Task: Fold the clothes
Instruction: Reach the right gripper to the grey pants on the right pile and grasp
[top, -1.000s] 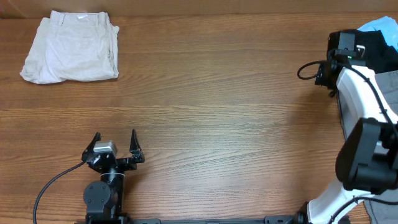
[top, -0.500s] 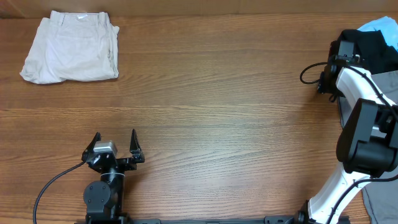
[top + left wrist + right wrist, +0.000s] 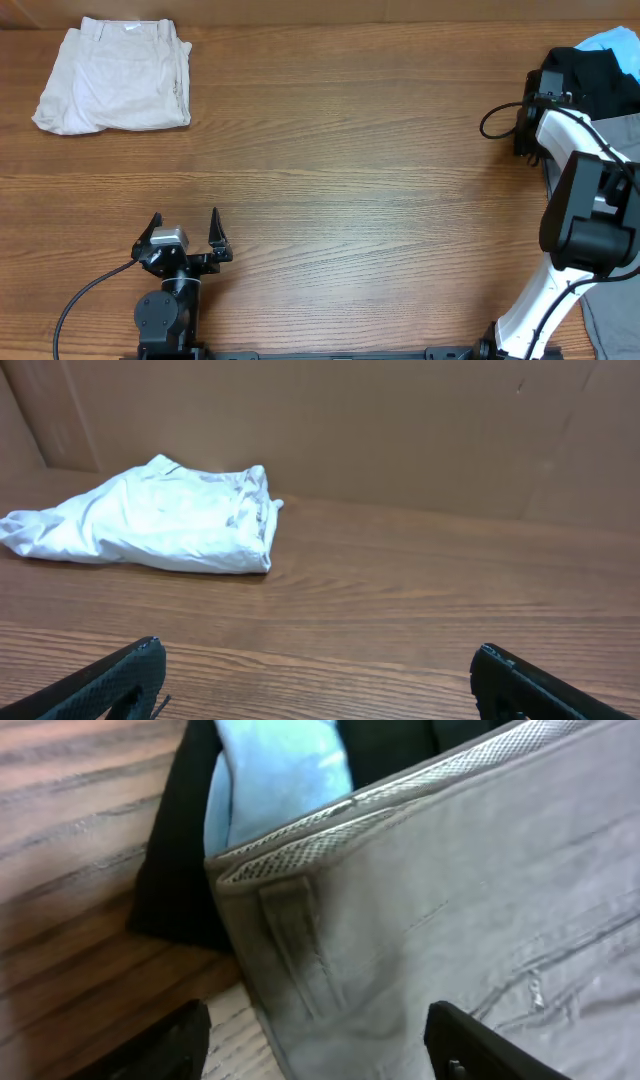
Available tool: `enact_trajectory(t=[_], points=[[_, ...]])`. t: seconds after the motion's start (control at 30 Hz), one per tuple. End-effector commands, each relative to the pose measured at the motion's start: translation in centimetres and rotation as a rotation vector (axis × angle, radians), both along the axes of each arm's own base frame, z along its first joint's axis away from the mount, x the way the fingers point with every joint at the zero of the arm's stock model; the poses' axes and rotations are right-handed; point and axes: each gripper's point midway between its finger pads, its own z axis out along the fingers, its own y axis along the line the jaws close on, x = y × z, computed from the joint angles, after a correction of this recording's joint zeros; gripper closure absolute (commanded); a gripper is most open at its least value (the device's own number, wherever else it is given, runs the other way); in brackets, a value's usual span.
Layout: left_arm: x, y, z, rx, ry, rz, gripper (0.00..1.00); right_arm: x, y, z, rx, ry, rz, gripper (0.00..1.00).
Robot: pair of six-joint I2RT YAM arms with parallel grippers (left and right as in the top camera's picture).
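1. The pale garment (image 3: 115, 75) lies folded at the far left corner of the tabletop (image 3: 350, 150), well apart from both arms; judged a finished piece set aside so the middle is free for work
2. An unfolded pile sits at the right edge: a black garment (image 3: 590, 70), a light blue garment (image 3: 612, 40) showing beside it, and a grey garment (image 3: 450, 900) whose mesh-lined waistband overlaps both; judged to be the pieces not yet folded
3. The right pincer (image 3: 315, 1050) hangs low over the grey garment near that waistband, fingers spread and gripping nothing; probably placed to take an edge and draw the piece out
4. The left pincer (image 3: 185, 218) rests at the near edge, fingers apart and empty, facing the pale garment; judged idle until a second hold is needed
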Motion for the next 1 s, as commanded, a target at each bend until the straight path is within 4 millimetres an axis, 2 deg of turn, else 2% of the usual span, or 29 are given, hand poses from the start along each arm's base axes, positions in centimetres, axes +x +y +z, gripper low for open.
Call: enact_trajectory(t=[0.0, 0.03, 0.37, 0.7, 0.73, 0.77, 0.87, 0.97], points=[[0.0, 0.3, 0.1, 0.023, -0.006, 0.015, 0.00, 0.5, -1.0, -0.2, -0.029, -0.005, -0.017, 0.39], [0.0, 0.3, 0.1, 0.023, -0.006, 0.015, 0.00, 0.5, -1.1, -0.1, -0.031, -0.011, -0.019, 0.41], [0.0, 0.3, 0.1, 0.023, -0.006, 0.015, 0.00, 0.4, -2.3, -0.1, -0.023, -0.022, -0.028, 0.43], [0.0, 0.3, 0.1, 0.023, -0.007, 0.015, 0.00, 1.0, -1.6, -0.6, 0.031, -0.046, -0.009, 0.71], [0.0, 0.3, 0.1, 0.023, -0.006, 0.015, 0.00, 1.1, -1.4, -0.7, 0.039, -0.048, -0.006, 0.63], [0.0, 0.3, 0.1, 0.023, -0.007, 0.015, 0.00, 1.1, -1.3, -0.7, 0.049, -0.050, -0.002, 0.47], [0.0, 0.3, 0.1, 0.023, -0.006, 0.015, 0.00, 1.3, -0.8, -1.0, 0.077, -0.057, 0.009, 0.25], [0.0, 0.3, 0.1, 0.023, -0.007, 0.015, 0.00, 1.4, -0.9, -1.0, 0.077, -0.060, 0.009, 0.25]])
